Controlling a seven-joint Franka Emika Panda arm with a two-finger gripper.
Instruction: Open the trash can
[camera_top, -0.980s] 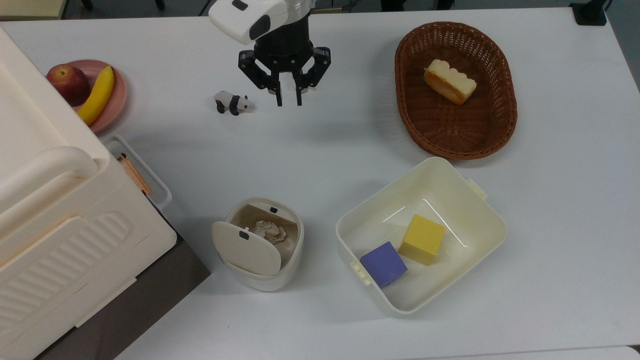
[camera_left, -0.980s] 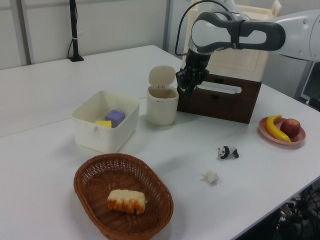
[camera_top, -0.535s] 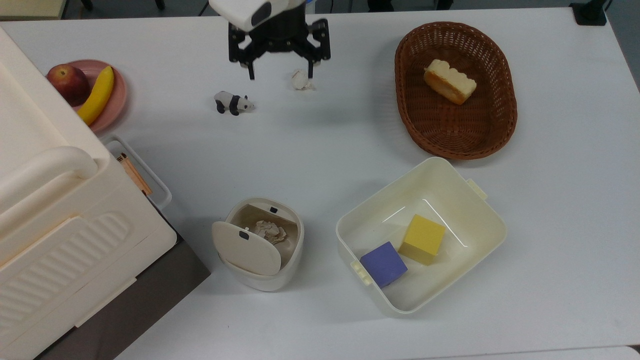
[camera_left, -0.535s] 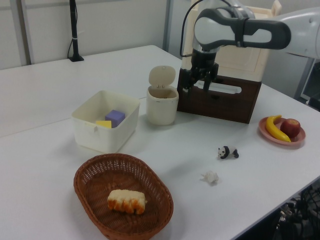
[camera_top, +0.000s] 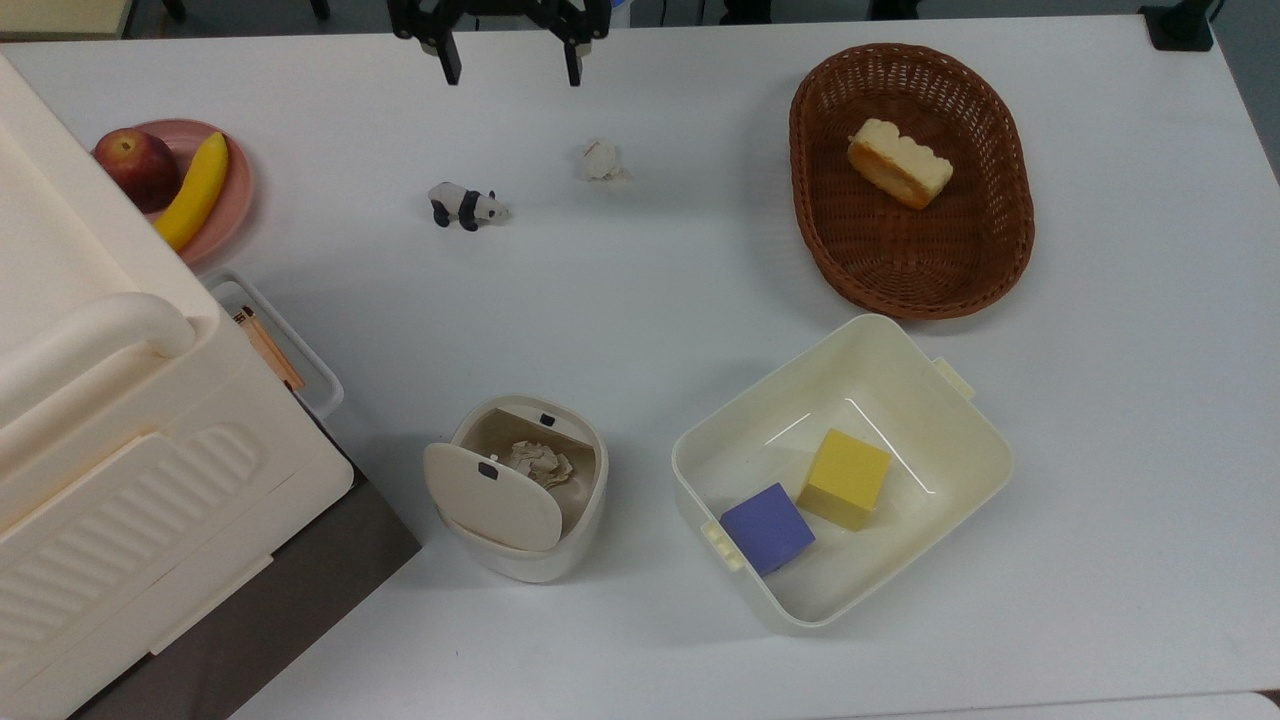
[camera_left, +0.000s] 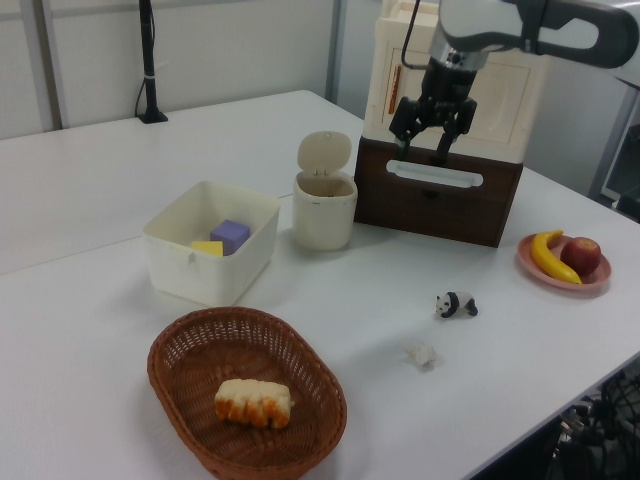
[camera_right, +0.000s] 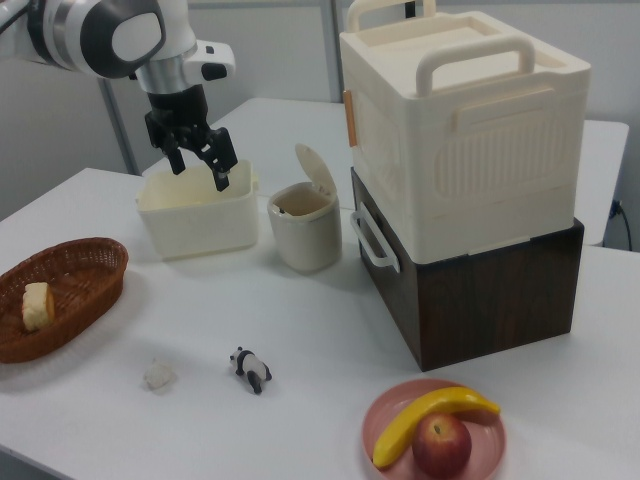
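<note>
The trash can (camera_top: 528, 490) stands between the big ribbed box (camera_top: 120, 440) and the tub (camera_top: 845, 470), its lid (camera_top: 492, 496) already tipped up, so the opening looks done. The gripper (camera_top: 508, 62), fingers spread and empty, hangs well apart above the table's far edge.

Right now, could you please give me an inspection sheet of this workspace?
Surface: white table, no spills seen.
Job's things: small cream plastic trash can, lid raised, crumpled paper inside.
Clutter: brown wicker basket holding bread; cream tub with yellow and purple cubes; panda figurine; small paper wad; pink plate with apple and banana; cream ribbed box on a dark base.
Grippers: black two-finger gripper open, empty, above the table.
Cables: black cable along the arm.
Surroundings: black pole at the table edge.
</note>
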